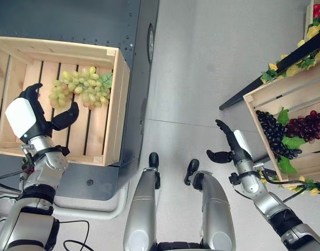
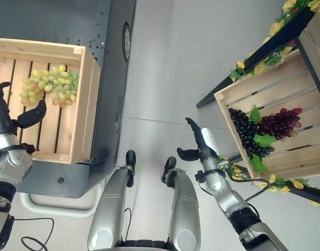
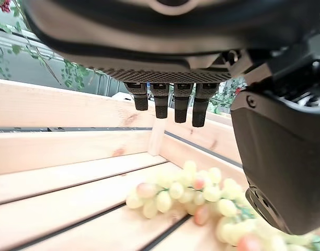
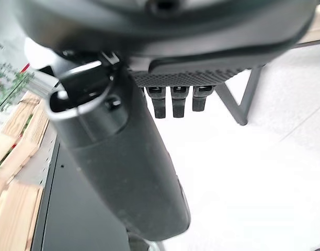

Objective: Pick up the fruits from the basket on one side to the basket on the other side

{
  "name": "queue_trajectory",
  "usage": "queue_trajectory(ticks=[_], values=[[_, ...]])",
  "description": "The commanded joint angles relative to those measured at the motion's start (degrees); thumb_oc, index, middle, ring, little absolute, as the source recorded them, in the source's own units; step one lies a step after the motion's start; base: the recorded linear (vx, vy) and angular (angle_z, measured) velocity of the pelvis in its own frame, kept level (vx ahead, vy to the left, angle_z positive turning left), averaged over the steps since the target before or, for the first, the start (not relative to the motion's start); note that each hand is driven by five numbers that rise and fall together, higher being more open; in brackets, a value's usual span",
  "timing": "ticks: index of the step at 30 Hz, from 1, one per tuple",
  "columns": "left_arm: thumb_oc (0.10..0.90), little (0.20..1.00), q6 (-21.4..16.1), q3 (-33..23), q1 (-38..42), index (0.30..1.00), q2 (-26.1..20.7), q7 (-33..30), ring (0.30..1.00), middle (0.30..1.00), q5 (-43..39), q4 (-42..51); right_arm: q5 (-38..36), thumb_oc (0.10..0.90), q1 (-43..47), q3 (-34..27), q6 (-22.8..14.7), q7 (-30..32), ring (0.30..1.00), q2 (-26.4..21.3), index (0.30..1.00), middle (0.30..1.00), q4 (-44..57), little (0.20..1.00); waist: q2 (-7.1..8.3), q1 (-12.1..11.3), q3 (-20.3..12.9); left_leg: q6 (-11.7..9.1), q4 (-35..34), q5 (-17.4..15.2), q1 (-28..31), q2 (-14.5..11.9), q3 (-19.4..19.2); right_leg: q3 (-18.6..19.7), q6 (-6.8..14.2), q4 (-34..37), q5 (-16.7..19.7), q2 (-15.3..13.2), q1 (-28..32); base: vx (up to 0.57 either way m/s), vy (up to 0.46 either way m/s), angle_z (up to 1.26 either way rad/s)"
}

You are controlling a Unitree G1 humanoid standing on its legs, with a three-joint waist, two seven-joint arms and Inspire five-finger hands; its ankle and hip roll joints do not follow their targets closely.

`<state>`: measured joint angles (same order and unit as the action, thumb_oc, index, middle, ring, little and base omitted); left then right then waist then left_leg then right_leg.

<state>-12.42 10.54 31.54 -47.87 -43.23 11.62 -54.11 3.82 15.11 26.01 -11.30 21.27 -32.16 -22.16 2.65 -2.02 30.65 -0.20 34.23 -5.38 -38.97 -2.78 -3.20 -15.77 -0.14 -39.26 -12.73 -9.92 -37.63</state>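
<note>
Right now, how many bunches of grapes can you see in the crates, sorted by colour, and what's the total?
Green grapes: 1 bunch, in the left crate
Black grapes: 1 bunch, in the right crate
Red grapes: 1 bunch, in the right crate
Total: 3 bunches

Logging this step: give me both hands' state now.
Left hand: open, empty, above the green grapes.
Right hand: open, empty, over the floor.
</note>
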Motion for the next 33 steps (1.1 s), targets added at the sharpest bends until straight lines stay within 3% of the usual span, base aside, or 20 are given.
queue_trajectory(ticks=[1, 13, 22, 28, 29, 33], values=[[0.800, 0.900, 2.30, -1.59, 3.51, 0.900, -8.33, -2.60, 0.900, 0.900, 0.85, 1.08, -2.48, 0.800, -0.49, -0.09, -5.93, -0.03, 0.900, -1.75, 0.900, 0.900, 5.68, 0.900, 1.10, -0.41, -0.86, 1.62, -2.68, -4.61, 4.58, 1.55, -3.63, -0.86, -0.75, -1.65, -2.93, 1.69, 3.45, 0.03, -0.006, 0.14], [0.800, 0.900, 11.13, 5.01, 12.64, 0.900, -15.09, -0.38, 0.900, 0.900, 5.96, -5.35, -4.68, 0.800, -0.14, 1.18, -6.54, -1.69, 0.900, -3.12, 0.900, 0.900, 5.60, 0.900, 2.70, 0.56, -0.86, 1.62, 0.50, -6.72, 1.81, 0.44, -3.58, -0.59, -0.63, -3.80, -4.18, 2.03, 1.46, 0.01, 0.010, 0.02], [0.800, 0.900, 13.11, 12.36, 20.89, 0.900, -17.22, 4.65, 0.900, 0.900, 9.35, -5.61, -5.36, 0.800, 1.57, 2.14, -6.60, -2.75, 0.900, -3.14, 0.900, 0.900, 4.91, 0.900, 3.44, 0.90, -0.86, 1.95, 0.69, -6.83, -0.45, 0.31, -3.44, -0.38, -0.28, -3.37, -3.48, 2.63, -0.56, 0.02, 0.014, 0.01], [0.800, 0.900, 13.50, 16.44, 26.27, 0.900, -17.65, 10.27, 0.900, 0.900, 5.00, -5.50, -5.98, 0.800, 1.11, 2.34, -6.73, -2.23, 0.900, -3.19, 0.900, 0.900, 4.33, 0.900, 4.01, 1.22, -0.86, 2.28, 0.88, -7.55, -0.47, 0.26, -3.53, -0.08, 0.36, -3.02, -3.18, 2.91, -0.58, 0.02, 0.009, 0.00], [0.800, 0.900, 13.86, 16.48, 27.61, 0.900, -17.76, 11.54, 0.900, 0.900, 3.41, -5.08, -6.01, 0.800, 1.71, 1.91, -6.85, -2.09, 0.900, -3.09, 0.900, 0.900, 4.22, 0.900, 4.11, 1.28, -0.86, 2.64, 0.73, -6.42, -2.16, 0.24, -3.65, -0.53, -0.06, -2.75, -2.16, 2.87, -2.10, 0.00, 0.000, 0.00], [0.800, 0.900, 15.40, 16.97, 29.03, 0.900, -17.43, 15.47, 0.900, 0.900, 4.64, -5.26, -5.54, 0.800, 1.10, 1.61, -6.56, -1.46, 0.900, -2.05, 0.900, 0.900, 4.51, 0.900, 4.48, 1.37, -0.86, 2.81, 0.43, -6.42, -2.60, 0.51, -3.32, -0.45, 0.57, -2.39, -1.56, 3.08, -2.57, 0.02, -0.003, 0.00]])
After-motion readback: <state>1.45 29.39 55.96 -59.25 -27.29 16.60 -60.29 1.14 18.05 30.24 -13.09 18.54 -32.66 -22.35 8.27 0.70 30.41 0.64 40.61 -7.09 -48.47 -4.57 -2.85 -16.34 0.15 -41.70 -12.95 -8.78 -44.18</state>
